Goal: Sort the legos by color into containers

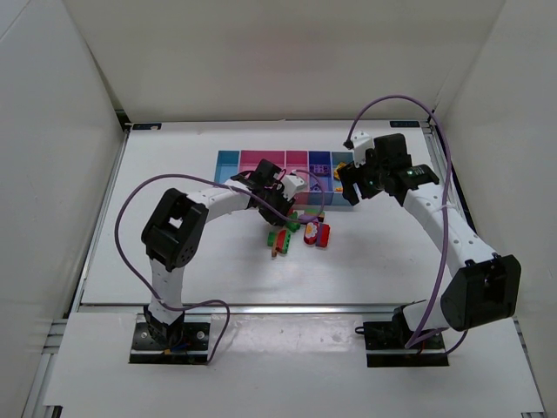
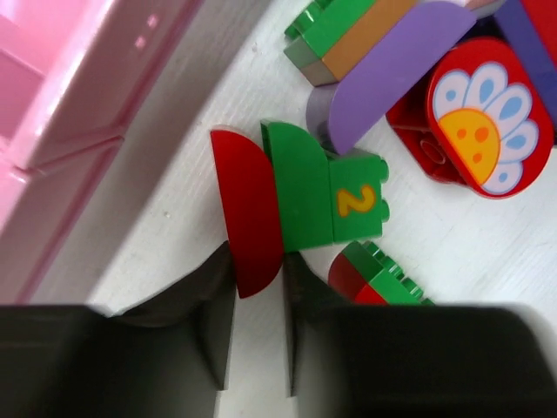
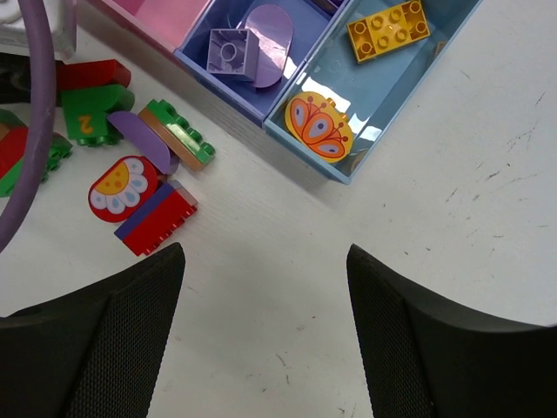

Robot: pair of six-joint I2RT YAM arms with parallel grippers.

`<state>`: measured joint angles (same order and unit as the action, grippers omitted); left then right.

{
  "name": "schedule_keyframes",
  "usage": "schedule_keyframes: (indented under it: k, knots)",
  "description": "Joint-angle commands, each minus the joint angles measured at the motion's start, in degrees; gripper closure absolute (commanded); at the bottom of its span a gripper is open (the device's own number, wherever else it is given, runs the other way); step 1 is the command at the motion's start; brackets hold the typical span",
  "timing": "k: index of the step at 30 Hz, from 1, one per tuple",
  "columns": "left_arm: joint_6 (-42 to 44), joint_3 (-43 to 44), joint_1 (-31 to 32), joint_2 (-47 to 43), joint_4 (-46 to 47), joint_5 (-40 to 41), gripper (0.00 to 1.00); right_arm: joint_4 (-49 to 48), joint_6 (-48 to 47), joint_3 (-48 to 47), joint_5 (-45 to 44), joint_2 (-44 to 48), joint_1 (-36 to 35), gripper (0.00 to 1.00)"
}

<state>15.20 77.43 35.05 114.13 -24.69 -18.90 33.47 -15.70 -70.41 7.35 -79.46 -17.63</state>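
- The red curved brick (image 2: pixel 248 209) lies flat on the table (image 2: pixel 452 252). It is part of the loose pile at 6 o'clock of the row of bins (image 1: pixel 228 161).
- The left gripper (image 2: pixel 259 292) has its jaws pressed against both sides of the brick's lower tip, pinching it.
- A green brick marked 2 (image 2: pixel 322 187) touches the red one at its 3 o'clock. The wrist view does not show whether the two are joined or only abutting. Lift slowly and confirm that only red comes up.
- A small red-and-green brick (image 2: pixel 374 274) lies at 4 o'clock, just beside one finger. Rise straight up so that it is not dragged.
- The grip covers the narrow tip only, so the brick may pivot. Keep the wrist level during transfer.
- The pink bin (image 2: pixel 52 96) is near, at 10 o'clock. Which compartment takes red cannot be told, so choose one that holds no other colour.
- The right gripper (image 3: pixel 265 261) hangs with its jaws spread wide and empty, at 3 o'clock of the light blue bin (image 3: pixel 418 70). Route the left arm's carry away from it.
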Motion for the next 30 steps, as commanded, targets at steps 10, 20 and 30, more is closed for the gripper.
schedule_keyframes:
  k: [10, 20, 30]
  knots:
    - [-6.7, -1.3, -2.6, -12.3, 3.5, -0.9, 0.79, -0.3, 11.6, 0.3, 7.1, 1.2, 1.0, 0.18]
    - [-9.8, -4.6, -1.1, -27.0, 2.0, 6.6, 0.87, -8.9, 29.2, -0.6, 27.6, -6.0, 2.0, 0.12]
    - [-9.8, -5.4, 0.6, -28.7, 2.0, 8.1, 0.89, -15.4, 36.4, -10.6, 35.7, -14.7, 1.9, 0.12]
